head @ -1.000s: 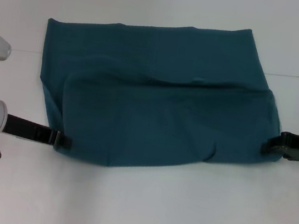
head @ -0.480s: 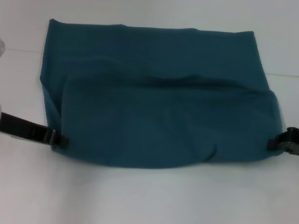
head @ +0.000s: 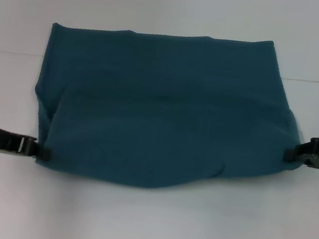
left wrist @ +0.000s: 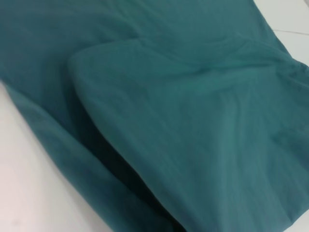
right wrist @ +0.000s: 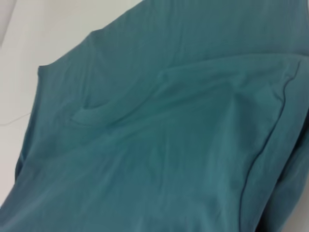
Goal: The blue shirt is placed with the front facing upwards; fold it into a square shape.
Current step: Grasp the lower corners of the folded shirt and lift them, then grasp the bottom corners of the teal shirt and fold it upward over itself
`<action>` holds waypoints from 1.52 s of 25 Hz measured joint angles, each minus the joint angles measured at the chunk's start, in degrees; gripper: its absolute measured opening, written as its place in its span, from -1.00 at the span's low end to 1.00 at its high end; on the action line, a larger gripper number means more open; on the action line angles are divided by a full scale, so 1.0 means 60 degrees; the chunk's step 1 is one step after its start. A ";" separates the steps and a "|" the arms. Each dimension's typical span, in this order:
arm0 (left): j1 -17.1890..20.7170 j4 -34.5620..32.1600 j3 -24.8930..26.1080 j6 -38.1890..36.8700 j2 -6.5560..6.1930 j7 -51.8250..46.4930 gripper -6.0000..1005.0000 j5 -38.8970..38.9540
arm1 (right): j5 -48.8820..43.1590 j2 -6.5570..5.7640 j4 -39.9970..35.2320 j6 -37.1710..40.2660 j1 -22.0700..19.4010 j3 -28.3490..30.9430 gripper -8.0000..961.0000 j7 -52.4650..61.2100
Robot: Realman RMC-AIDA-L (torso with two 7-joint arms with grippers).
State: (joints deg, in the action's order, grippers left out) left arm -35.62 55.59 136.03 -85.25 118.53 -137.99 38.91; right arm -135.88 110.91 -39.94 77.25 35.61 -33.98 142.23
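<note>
Left gripper [head: 43,152], lower left of frame, pinches the blue shirt [head: 161,105] at its near corner. Right gripper [head: 289,154], at right edge, clamps the opposite corner. Shirt lies folded, centre frame, on white table [head: 143,225].

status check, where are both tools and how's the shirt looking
Left tool at the blue shirt's near-left corner, right tool at its right edge. Shirt folded over, plain side up, roughly rectangular on the white table. Nothing in the way.
</note>
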 joint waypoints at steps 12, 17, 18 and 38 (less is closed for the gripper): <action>0.0314 0.0237 0.0874 -0.1192 -0.0412 0.0016 -0.89 0.0138 | 0.1514 -0.0250 -0.0617 0.1514 -0.0817 0.0321 -0.81 0.0053; 0.0450 0.0462 0.0968 -0.1841 -0.0562 0.0020 -0.88 0.0143 | 0.1534 -0.0233 -0.0653 0.2242 -0.0910 0.0715 -0.81 0.0026; 0.0482 0.0554 0.1026 -0.1996 -0.0565 0.0021 -0.88 0.0146 | 0.1535 -0.0225 -0.0654 0.2381 -0.0916 0.0847 -0.81 0.0017; 0.1424 0.1920 0.2034 -0.4275 -0.0203 0.0055 -0.87 0.0534 | 0.1539 -0.0097 -0.0669 0.4404 -0.1993 0.2069 -0.80 -0.0021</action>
State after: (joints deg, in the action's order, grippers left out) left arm -27.07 67.11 148.23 -110.90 117.31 -137.66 42.11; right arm -126.65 110.33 -43.95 103.68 23.65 -21.57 142.10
